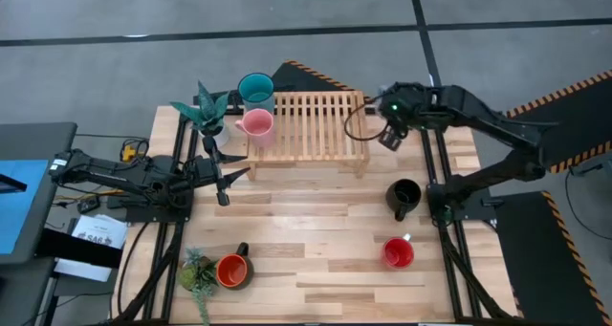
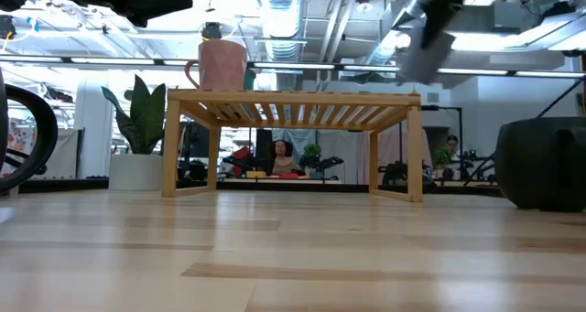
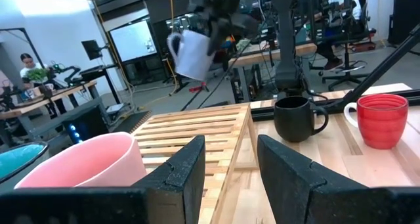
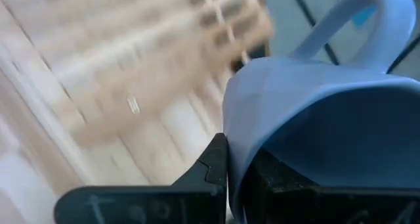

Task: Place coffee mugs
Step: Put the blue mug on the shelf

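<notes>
A wooden slatted rack (image 1: 316, 125) stands mid-table. The pink mug (image 1: 256, 123) sits on its left end, with the teal mug (image 1: 255, 89) just behind it. The black mug (image 1: 404, 197) and red mug (image 1: 399, 252) stand on the table to the right. The orange mug (image 1: 232, 270) stands near the front left. My right gripper (image 1: 390, 135) hovers at the rack's right end, shut on the grey-blue mug (image 3: 193, 53). My left gripper (image 3: 230, 171) is open, high beside the rack's left end, near the pink mug (image 3: 85, 161). My right gripper holds the grey-blue mug by its rim (image 4: 239, 129), pinched with one finger inside the cup and one outside. The handle (image 4: 374, 20) is on the side away from the fingers. The mug is lifted clear, tilted, above the rack's right end (image 3: 230, 122).
A potted green plant (image 1: 206, 111) stands left of the rack, and a smaller plant (image 1: 196, 273) sits beside the orange mug. The rack's middle and right slats (image 1: 325, 116) are bare. Bare tabletop lies in front of the rack (image 1: 306, 211).
</notes>
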Available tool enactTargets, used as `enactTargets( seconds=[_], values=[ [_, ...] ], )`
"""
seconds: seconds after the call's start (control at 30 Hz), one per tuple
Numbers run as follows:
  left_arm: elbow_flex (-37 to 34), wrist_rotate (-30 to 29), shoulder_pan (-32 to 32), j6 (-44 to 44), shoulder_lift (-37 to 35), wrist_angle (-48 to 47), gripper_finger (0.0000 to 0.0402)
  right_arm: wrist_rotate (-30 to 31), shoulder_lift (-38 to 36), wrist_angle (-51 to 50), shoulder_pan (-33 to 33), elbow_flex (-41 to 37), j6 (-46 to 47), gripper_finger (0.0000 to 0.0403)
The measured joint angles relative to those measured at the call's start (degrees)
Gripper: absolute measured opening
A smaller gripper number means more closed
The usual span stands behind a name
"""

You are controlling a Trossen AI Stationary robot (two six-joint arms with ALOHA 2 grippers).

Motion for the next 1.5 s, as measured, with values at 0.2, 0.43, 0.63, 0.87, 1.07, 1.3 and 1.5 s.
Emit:
enactTargets(
  seconds=[0.2, 0.43, 0.63, 0.87, 1.07, 1.3, 1.5],
  values=[
    [0.00, 0.00, 0.00, -0.09, 0.00, 0.00, 0.0126, 0.01, 10.01, 6.32, 3.24, 10.05, -2.43, 0.0039],
    [0.02, 0.00, 0.00, -1.10, 0.00, -0.48, 0.0126, -1.74, 23.43, 12.71, 5.51, 18.85, -9.31, 0.0041],
    [0.02, 0.00, 0.00, -1.46, 0.02, -0.49, 0.0126, -4.71, 32.18, 15.56, 5.65, 25.88, -12.62, 0.0042],
    [0.02, 0.02, 0.00, -1.97, 0.00, -0.46, 0.0126, -4.73, 39.43, 17.63, 4.73, 32.98, -16.38, 0.0043],
    [0.02, 0.34, 0.00, -2.05, 0.02, -0.44, 0.0126, -6.76, 40.15, 18.42, 3.31, 34.40, -15.24, 0.0043],
    [0.02, 0.48, 0.00, -2.21, 0.02, -0.40, 0.0126, -10.72, 40.08, 18.45, 1.17, 34.40, -11.49, 0.0044],
    [0.02, 0.55, 0.00, -2.95, 0.01, -0.39, 0.0126, -11.40, 42.40, 18.73, 0.47, 34.16, -10.91, 0.0044]
  ],
)
